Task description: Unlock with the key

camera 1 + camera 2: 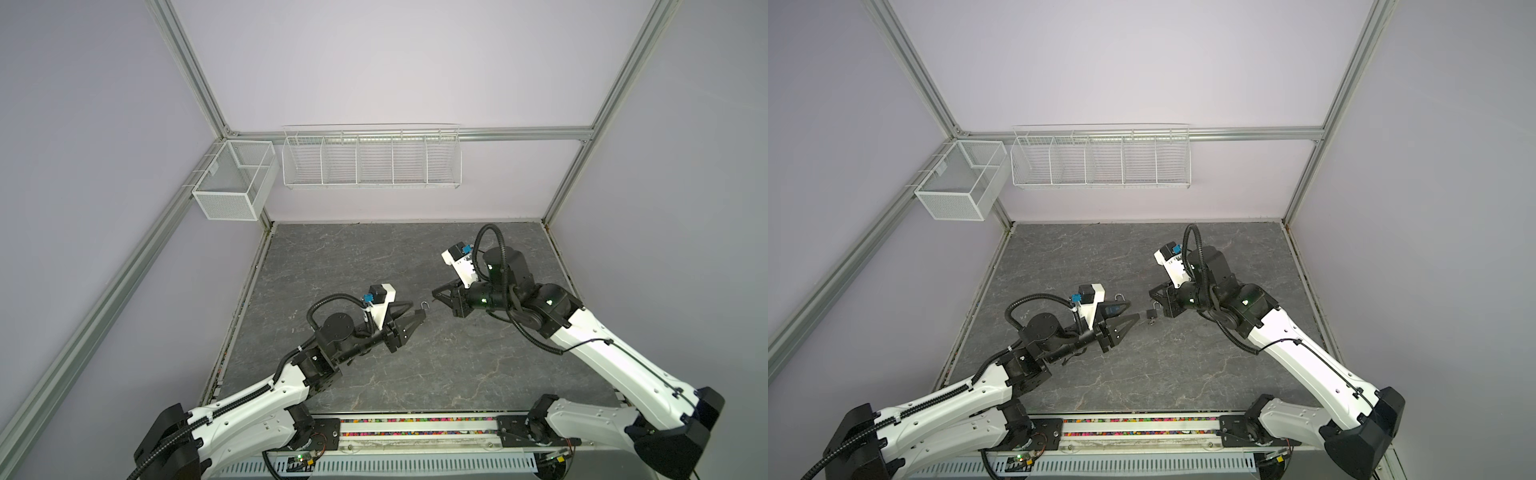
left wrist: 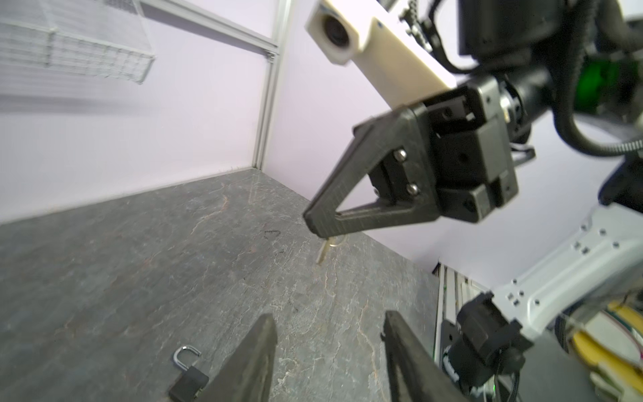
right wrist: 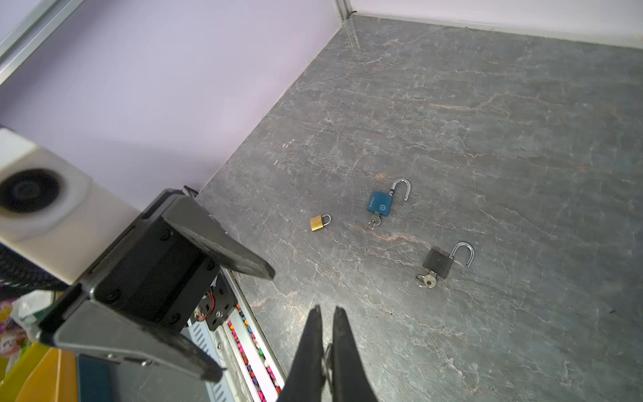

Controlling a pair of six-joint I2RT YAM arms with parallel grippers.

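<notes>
Padlocks number three: blue padlock (image 3: 380, 202), black padlock (image 3: 437, 262), brass padlock (image 3: 316, 222).

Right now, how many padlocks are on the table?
3. Brass padlock nearest the left wall; blue padlock beside it; black padlock toward the middle. More may be hidden.

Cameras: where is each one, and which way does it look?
Top views: high overhead, looking down on the grey table and wire baskets; left arm and right arm show.
Left wrist: on the left arm, looking past its open left tool at the right tool, shut on a key.
Right wrist: on the right arm, looking down past its tool at the blue padlock, brass padlock and left tool.
Shared: both wrist views show the black padlock, shackle open.
</notes>
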